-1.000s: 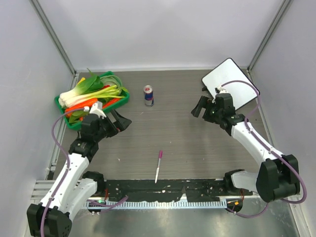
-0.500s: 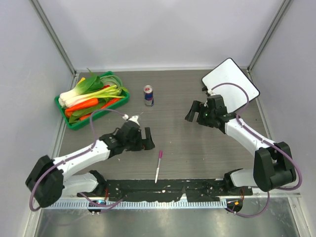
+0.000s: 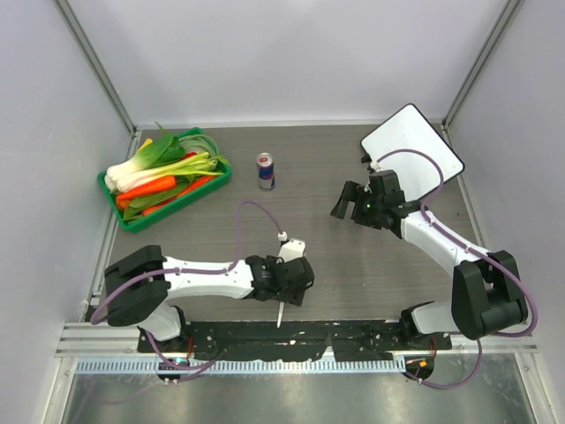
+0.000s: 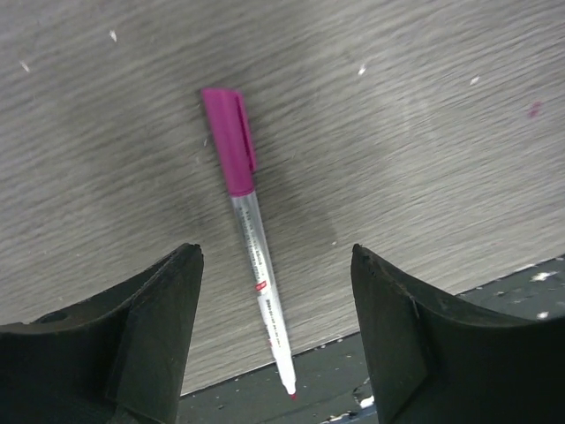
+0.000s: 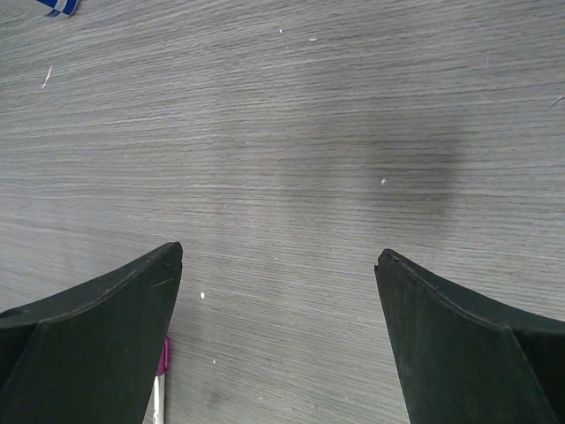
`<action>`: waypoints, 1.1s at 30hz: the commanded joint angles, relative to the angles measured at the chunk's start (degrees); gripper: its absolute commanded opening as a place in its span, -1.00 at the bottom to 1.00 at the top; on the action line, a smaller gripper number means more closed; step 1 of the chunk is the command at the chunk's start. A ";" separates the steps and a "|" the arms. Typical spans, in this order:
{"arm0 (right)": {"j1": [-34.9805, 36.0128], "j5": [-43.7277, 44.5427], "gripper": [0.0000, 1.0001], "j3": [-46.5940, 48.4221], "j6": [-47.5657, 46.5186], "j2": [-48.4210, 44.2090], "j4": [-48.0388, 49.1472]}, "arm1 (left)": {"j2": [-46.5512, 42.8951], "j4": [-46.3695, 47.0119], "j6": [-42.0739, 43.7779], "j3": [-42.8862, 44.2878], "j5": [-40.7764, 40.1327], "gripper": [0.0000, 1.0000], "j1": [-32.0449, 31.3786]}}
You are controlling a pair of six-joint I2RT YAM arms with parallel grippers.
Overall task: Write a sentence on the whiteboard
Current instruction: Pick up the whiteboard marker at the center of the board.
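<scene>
On the grey wood-grain table (image 3: 335, 256), my left pincer (image 4: 274, 265) gapes astride an untouched magenta-capped clear marker (image 4: 247, 230), print illegible; my right pincer (image 5: 278, 252) gapes empty.

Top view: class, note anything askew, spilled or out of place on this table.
The whiteboard sits turned diagonally in the far right corner, not square to the table edges. The marker lies loose by the near edge, one end over the black strip.

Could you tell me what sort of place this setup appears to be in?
Probably a robotics lab test cell: a wood-grain table walled by plain white panels, the left arm and right arm bolted at its near edge, and staged props: a tray of vegetables, a can, a whiteboard.
</scene>
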 commanded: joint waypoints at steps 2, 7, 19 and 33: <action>0.21 0.05 0.91 0.43 -0.78 0.29 0.68 | 1.68 -3.40 -4.87 0.89 -4.24 0.25 -2.03; 0.21 1.19 0.91 0.96 -1.39 0.82 0.24 | 1.86 -2.08 -6.46 -1.48 -4.33 -0.37 -2.56; 0.21 2.77 0.91 2.45 -3.15 0.47 -1.43 | -0.15 1.61 -2.60 -1.40 -6.18 -1.00 -1.08; 0.12 5.41 0.91 4.56 -3.77 0.55 -5.38 | -21.06 22.68 10.15 -2.44 23.41 -1.00 26.06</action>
